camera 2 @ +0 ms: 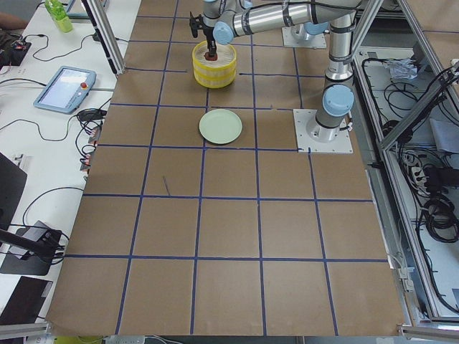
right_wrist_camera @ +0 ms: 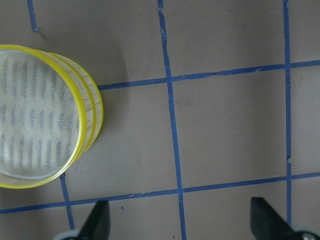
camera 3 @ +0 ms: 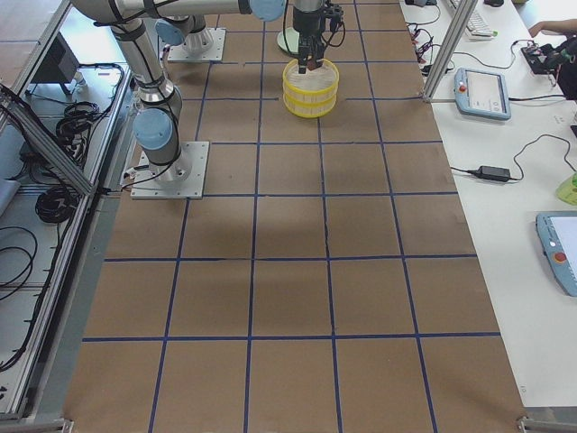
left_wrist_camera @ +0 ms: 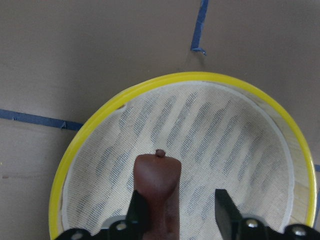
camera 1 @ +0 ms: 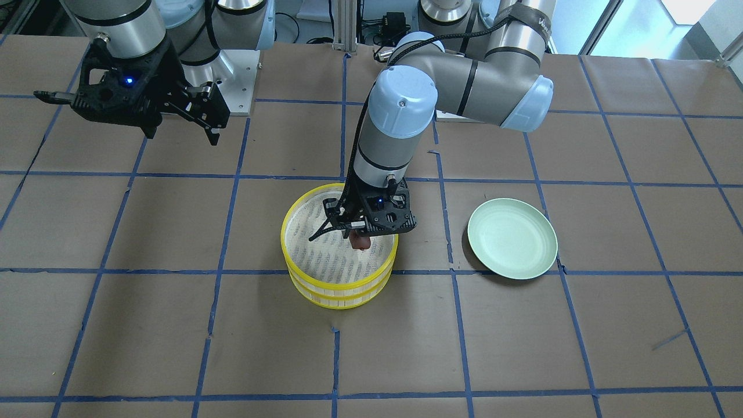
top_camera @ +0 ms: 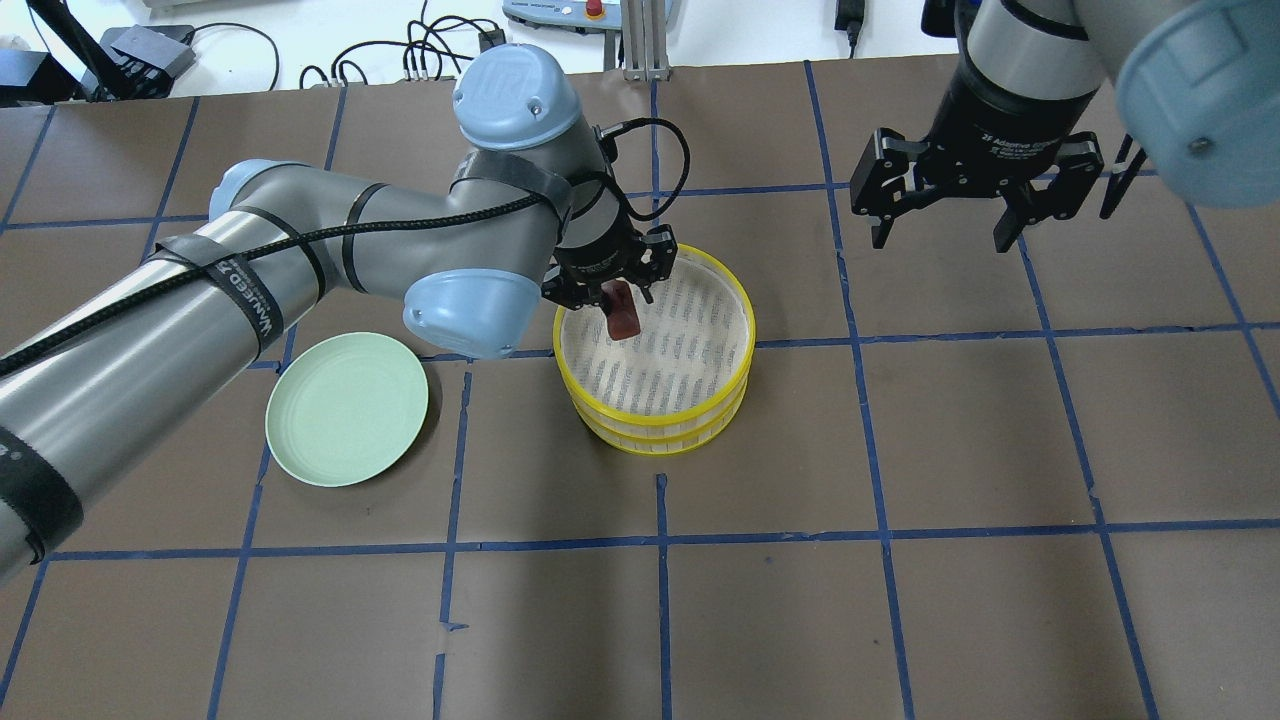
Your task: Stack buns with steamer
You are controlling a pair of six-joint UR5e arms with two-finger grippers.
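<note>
Taped table (top_camera: 900, 450), UR-logo arm (top_camera: 400, 215), bun (top_camera: 622, 318) over steamer (top_camera: 660, 437)

Bun (top_camera: 622, 318) over steamer (top_camera: 660, 436), plate (top_camera: 346, 410) nearby.

- Steamer (top_camera: 660, 425): two round, yellow-rimmed tiers stacked on the tabletop (top_camera: 900, 450), white mesh floor on top.
- Reddish-brown bun (left_wrist_camera: 157, 175): elongated, upright over the mesh, off-centre.

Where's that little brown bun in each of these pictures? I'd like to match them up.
Front-facing: bun at centre, over the steamer.
Overhead: centre, at the steamer's upper-left edge.
Left: top, tiny, over the steamer.
Right: top centre, tiny.
Left wrist: bottom centre, over the mesh.
Right wrist: not in view.
Shared landmark: the yellow steamer, seen in every view.
</note>
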